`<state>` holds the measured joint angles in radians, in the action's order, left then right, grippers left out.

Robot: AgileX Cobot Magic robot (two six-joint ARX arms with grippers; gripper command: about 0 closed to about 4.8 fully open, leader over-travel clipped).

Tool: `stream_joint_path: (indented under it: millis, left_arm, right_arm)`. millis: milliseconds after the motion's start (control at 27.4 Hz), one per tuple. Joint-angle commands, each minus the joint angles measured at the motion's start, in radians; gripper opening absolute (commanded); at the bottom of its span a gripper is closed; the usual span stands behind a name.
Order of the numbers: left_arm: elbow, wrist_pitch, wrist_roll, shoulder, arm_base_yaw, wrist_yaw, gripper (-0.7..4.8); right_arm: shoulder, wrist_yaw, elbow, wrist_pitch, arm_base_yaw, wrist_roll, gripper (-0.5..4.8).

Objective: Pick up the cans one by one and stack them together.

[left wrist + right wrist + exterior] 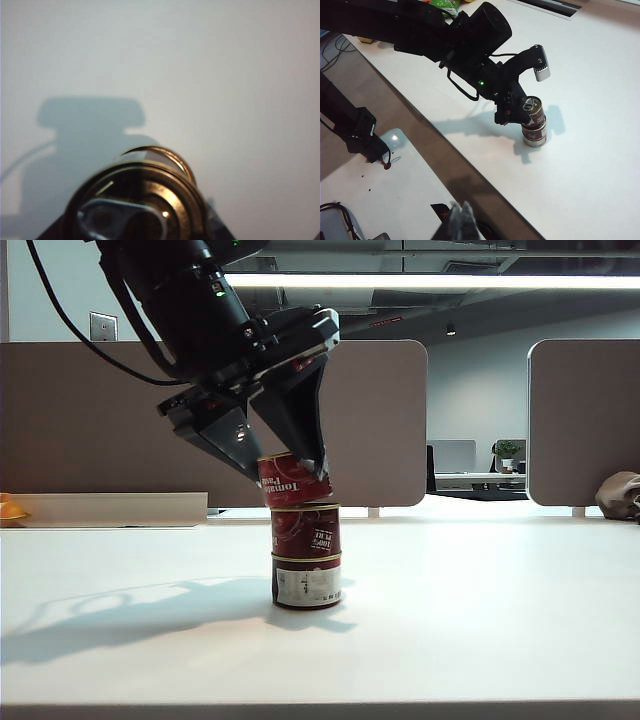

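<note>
Two cans stand stacked at the table's middle: a bottom can (pixel 307 583) with a white panel and a red middle can (pixel 306 531). A third can (pixel 296 488) sits tilted on top, its lower rim against the middle can's lid. My left gripper (pixel 288 472) is shut on this top can from above left. In the left wrist view its pull-tab lid (pixel 135 210) is at the bottom of the frame, with the gold rim of the can below (pixel 167 154) just behind it. In the right wrist view the stack (pixel 534 125) lies far from my right gripper (pixel 460 220), which is shut on nothing.
Beige partition panels (pixel 370 420) close the table's back edge. An orange object (pixel 10 508) lies at the far left and a brown bag (pixel 620 495) at the far right. Below my right gripper is a lower white surface with a black tape mark (pixel 442 212).
</note>
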<state>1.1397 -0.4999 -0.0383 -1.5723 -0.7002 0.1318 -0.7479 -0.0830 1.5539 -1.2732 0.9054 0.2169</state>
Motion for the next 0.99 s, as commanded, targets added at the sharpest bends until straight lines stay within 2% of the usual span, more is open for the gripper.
stream_joint_path:
  millis: [37,767,841,914,987]
  left_arm:
    - [0.005,0.035,0.004,0.003,0.001,0.028,2.46]
    - [0.005,0.004,0.031,0.003,0.002,0.000,2.47]
    - [0.005,0.005,0.031,0.003,0.002,0.003,2.61]
    - [0.005,0.008,0.031,0.003,0.002,0.003,3.09]
    - [0.005,0.009,0.031,0.002,0.002,0.003,3.09]
  right_arm:
    - [0.000,-0.005,0.002,0.012,0.000,0.004,-0.05]
    - [0.000,-0.005,0.002,0.012,0.000,0.005,-0.05]
    - [0.000,-0.005,0.002,0.012,0.000,0.005,-0.05]
    - [0.000,-0.005,0.002,0.012,0.000,0.005,-0.05]
    - [0.000,-0.005,0.002,0.012,0.000,0.005,-0.05]
